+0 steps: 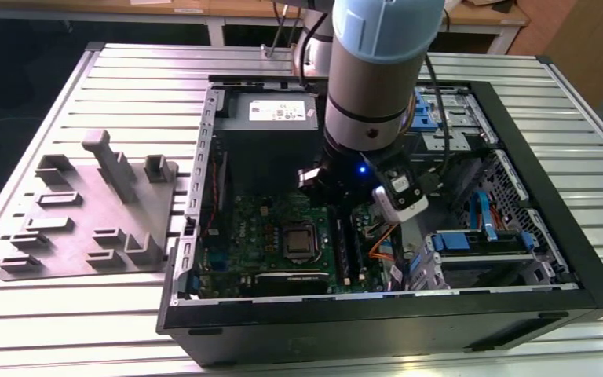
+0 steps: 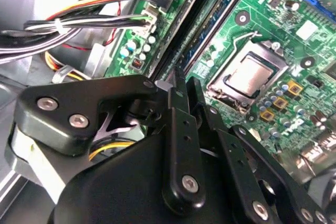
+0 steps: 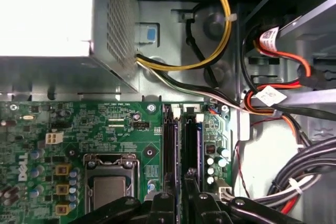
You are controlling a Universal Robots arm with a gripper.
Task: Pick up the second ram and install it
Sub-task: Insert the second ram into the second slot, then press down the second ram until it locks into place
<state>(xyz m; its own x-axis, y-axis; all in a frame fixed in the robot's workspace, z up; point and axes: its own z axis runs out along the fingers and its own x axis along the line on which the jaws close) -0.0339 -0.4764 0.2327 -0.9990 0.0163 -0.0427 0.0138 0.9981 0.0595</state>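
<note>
My gripper (image 3: 182, 190) is low inside the open computer case, over the memory slots of the green motherboard (image 3: 105, 129). In both wrist views its black fingers (image 2: 176, 103) are drawn close together with only a thin gap. The second ram (image 3: 182, 148) shows edge-on as a thin strip running out from that gap, in line with the long black slots. A slot with a blue-green side (image 3: 198, 150) lies right beside it. How deep the stick sits in its slot is hidden. In the exterior view the gripper (image 1: 349, 224) is just beside the processor socket (image 1: 299, 239).
The grey power-supply box (image 3: 47, 19) and bundles of yellow, black and red cables (image 3: 210, 56) crowd the case beyond the slots. Drive bays with blue parts (image 1: 480, 236) fill the exterior view's right. A grey fixture plate (image 1: 92, 212) lies on the slatted table at that view's left.
</note>
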